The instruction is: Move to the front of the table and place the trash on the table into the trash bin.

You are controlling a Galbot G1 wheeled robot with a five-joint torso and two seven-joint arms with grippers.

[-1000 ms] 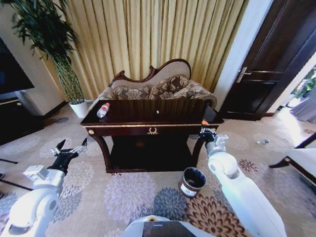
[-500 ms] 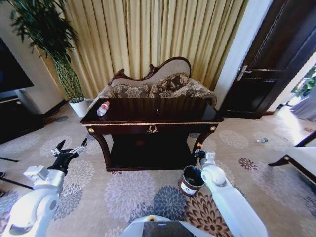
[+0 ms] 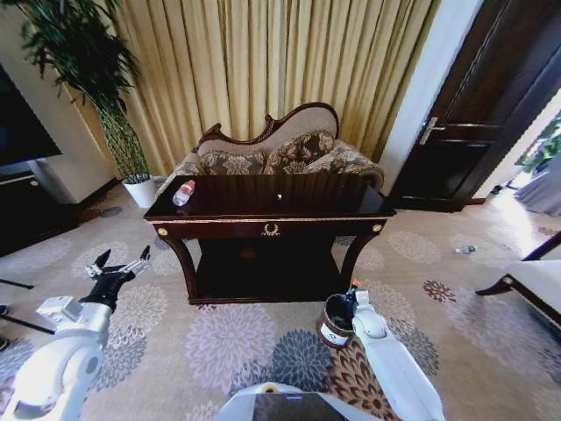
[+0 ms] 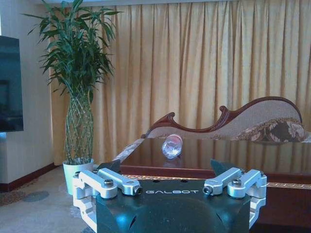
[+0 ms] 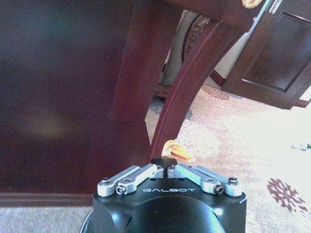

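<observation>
over the trash bin [image 3: 337, 319], below the table [image 3: 263, 210], my right gripper [image 3: 351, 291] pinched the orange scrap [image 5: 176, 150]; my left gripper [image 3: 114, 267] hung splayed, far left of it. the bottle [image 3: 183, 193] lay on the table.

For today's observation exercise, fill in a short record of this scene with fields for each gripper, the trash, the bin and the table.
right gripper: shut on the orange scrap, low beside the trash bin
left gripper: open, raised over the carpet, left of the table
bottle: lying on the table's left end
white scrap: on the tabletop, near the middle
trash bin: on the carpet by the table's right front leg
</observation>
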